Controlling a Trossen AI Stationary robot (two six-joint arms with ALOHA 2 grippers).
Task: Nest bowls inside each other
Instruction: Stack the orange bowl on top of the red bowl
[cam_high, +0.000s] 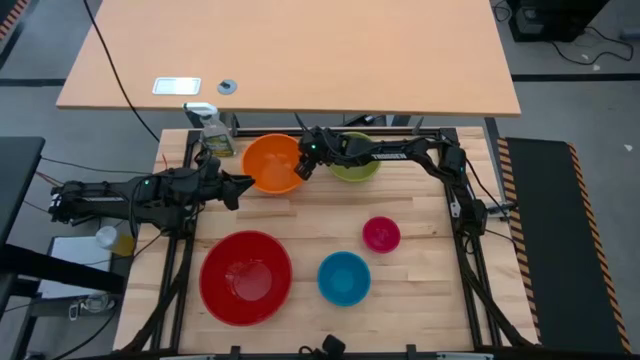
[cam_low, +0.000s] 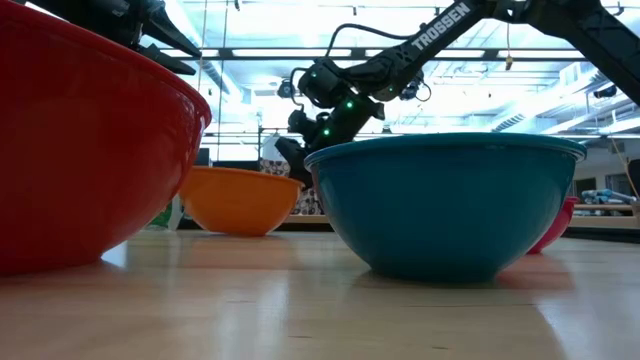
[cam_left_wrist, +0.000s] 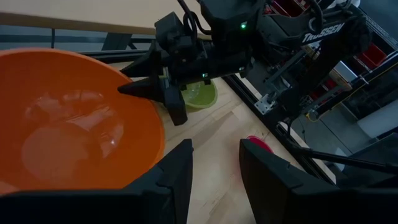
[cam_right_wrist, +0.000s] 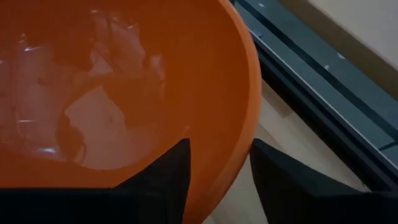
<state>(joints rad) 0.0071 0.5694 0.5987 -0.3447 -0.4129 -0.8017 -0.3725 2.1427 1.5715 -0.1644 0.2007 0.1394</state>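
The orange bowl (cam_high: 272, 163) stands on its base at the table's far side. My right gripper (cam_right_wrist: 219, 162) is open at the bowl's right rim (cam_right_wrist: 245, 112), one finger inside and one outside; in the left wrist view my right gripper (cam_left_wrist: 149, 102) shows a gap around the rim. The lime green bowl (cam_high: 355, 170) sits partly under my right arm. My left gripper (cam_high: 243, 188) hovers open and empty just off the orange bowl's near left side. The red bowl (cam_high: 245, 277), blue bowl (cam_high: 344, 278) and pink bowl (cam_high: 381, 234) stand apart nearer the front.
A spray bottle (cam_high: 212, 130) stands at the far left corner, close to the left of the orange bowl. Bare wood lies between the far bowls and the front ones. A dark frame rail (cam_right_wrist: 323, 93) runs along the table's far edge.
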